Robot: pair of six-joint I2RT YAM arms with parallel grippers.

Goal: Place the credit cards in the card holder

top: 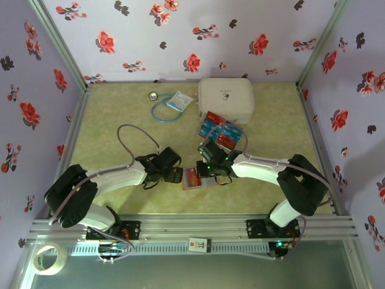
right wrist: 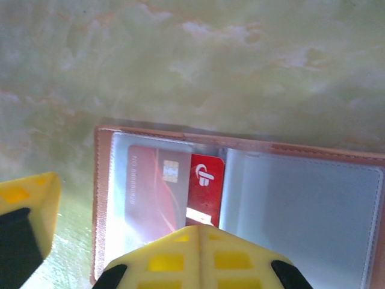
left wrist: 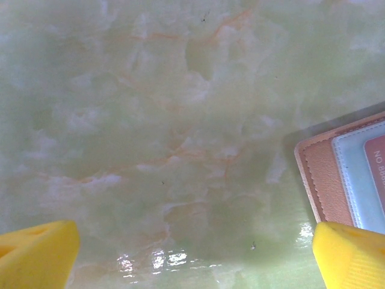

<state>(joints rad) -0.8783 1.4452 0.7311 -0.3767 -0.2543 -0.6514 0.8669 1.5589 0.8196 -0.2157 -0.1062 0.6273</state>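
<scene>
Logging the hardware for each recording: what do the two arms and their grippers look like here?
Both the left arm and right arm have glossy white link covers, bulky black joints and black wrists. A thin grey cable loops along each. The fingers are bright yellow, gridded with black backing in the right wrist view. Small green lights glow on the right arm.

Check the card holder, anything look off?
The red card in the card holder is only partly sleeved: its bright end sticks out over the fold. Other credit cards lie in a loose overlapping pile by the white case.
</scene>
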